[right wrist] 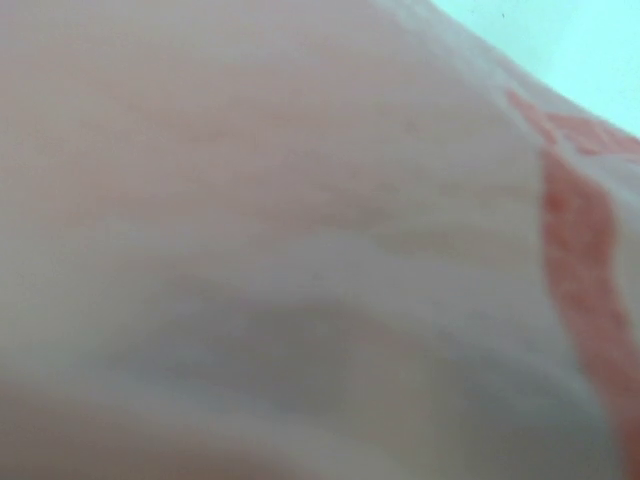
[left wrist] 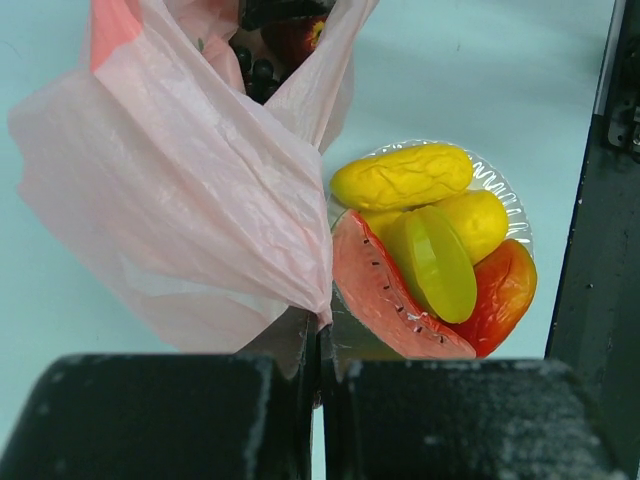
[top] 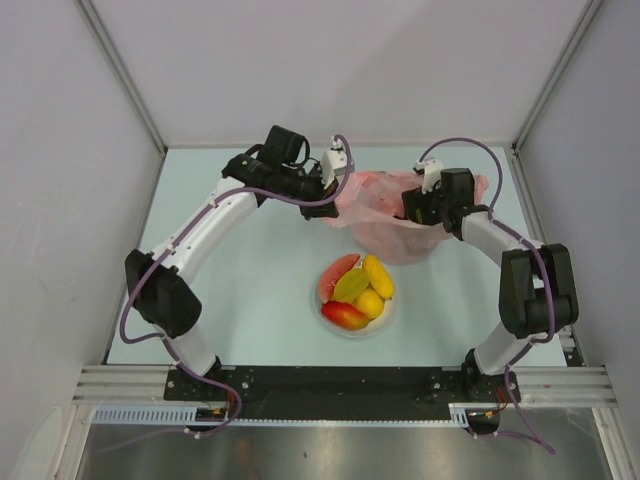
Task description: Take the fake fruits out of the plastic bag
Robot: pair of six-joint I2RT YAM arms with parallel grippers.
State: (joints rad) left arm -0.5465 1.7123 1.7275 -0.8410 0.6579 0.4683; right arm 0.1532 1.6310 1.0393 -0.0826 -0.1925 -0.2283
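The pink plastic bag (top: 385, 225) lies at the back centre, its mouth held up. My left gripper (top: 333, 192) is shut on the bag's edge; in the left wrist view the film (left wrist: 190, 190) is pinched between the closed fingers (left wrist: 322, 335). Dark grapes (left wrist: 255, 75) and a dark red apple (left wrist: 297, 38) show inside the bag's mouth. My right gripper (top: 418, 208) is pushed into the bag's right side; its camera shows only blurred pink film (right wrist: 300, 220), so its fingers are hidden. Two yellow fruits (left wrist: 400, 177), a yellow-green star fruit, a pinkish-red slice (left wrist: 380, 290) and a red-orange mango (left wrist: 505, 295) lie on a plate.
The round plate (top: 323, 312) stands just in front of the bag, between the two arms; its rim also shows in the left wrist view (left wrist: 503, 187). White walls enclose the pale table on the left, back and right. A black rail (top: 330, 380) runs along the near edge.
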